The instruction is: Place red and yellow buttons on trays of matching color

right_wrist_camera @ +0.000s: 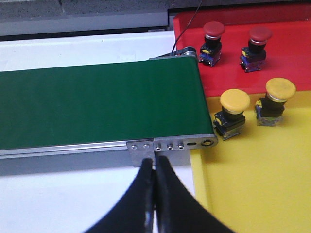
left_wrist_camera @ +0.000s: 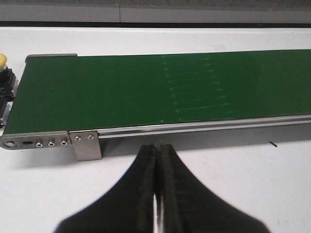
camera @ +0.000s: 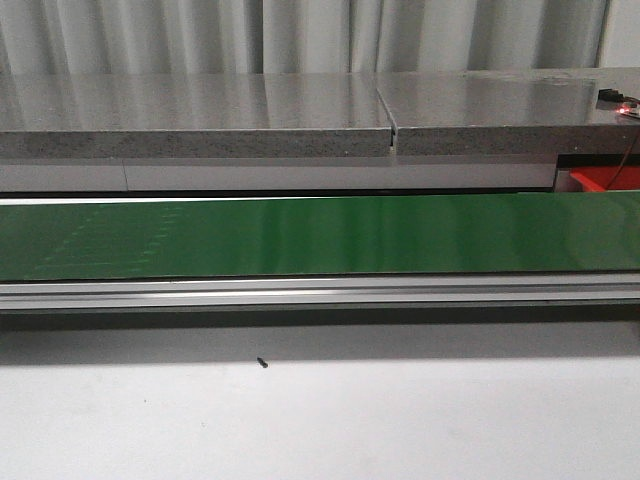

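Observation:
In the right wrist view two red buttons (right_wrist_camera: 213, 42) (right_wrist_camera: 257, 41) stand on the red tray (right_wrist_camera: 291, 48), and two yellow buttons (right_wrist_camera: 232, 113) (right_wrist_camera: 275, 101) stand on the yellow tray (right_wrist_camera: 252, 189). My right gripper (right_wrist_camera: 154, 160) is shut and holds nothing, hovering over the white table by the belt's end. The left wrist view shows another yellow button (left_wrist_camera: 4, 73) at the frame edge, beside the belt's other end. My left gripper (left_wrist_camera: 158, 146) is shut and empty, over the table in front of the belt. Neither gripper shows in the front view.
A long green conveyor belt (camera: 320, 238) with an aluminium rail (camera: 320, 292) crosses the table. Grey stone slabs (camera: 300, 115) lie behind it. A small dark screw (camera: 262, 363) lies on the white table (camera: 320, 420). A corner of the red tray (camera: 603, 180) shows at the far right.

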Tool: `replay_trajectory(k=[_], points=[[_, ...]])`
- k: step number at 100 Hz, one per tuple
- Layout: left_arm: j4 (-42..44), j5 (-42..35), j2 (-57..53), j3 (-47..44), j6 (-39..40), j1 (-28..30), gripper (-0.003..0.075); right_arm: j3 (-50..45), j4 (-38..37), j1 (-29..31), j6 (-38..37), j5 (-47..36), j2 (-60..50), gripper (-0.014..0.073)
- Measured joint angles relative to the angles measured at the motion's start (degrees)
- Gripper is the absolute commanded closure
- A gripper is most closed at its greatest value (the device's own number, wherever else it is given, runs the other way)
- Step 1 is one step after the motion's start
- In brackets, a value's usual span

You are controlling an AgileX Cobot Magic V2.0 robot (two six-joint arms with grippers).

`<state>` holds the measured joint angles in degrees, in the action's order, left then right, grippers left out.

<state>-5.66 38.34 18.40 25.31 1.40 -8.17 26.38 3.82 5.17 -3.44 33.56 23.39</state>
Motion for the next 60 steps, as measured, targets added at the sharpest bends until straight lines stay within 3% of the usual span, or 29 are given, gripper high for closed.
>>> replay_trajectory(k=[22,43,50,60], points=[[0.3,-0.1,6.1,1.4,0.0,0.5,0.0741,0.0,-0.1,0.0,0.0,0.0,0.0,0.0686],[0.2,-1.8,14.3,6.3,0.0,7.5,0.0718,0.0,-0.1,0.0,0.0,0.0,0.0,0.0686],[0.2,-2.3,16.5,8.1,0.0,10.5,0.0643,0.0,-0.1,0.0,0.0,0.0,0.0,0.0686],[0.2,-2.6,19.5,10.4,0.0,14.2,0.0428,0.0,-0.1,0.0,0.0,0.0,0.0,0.0686]])
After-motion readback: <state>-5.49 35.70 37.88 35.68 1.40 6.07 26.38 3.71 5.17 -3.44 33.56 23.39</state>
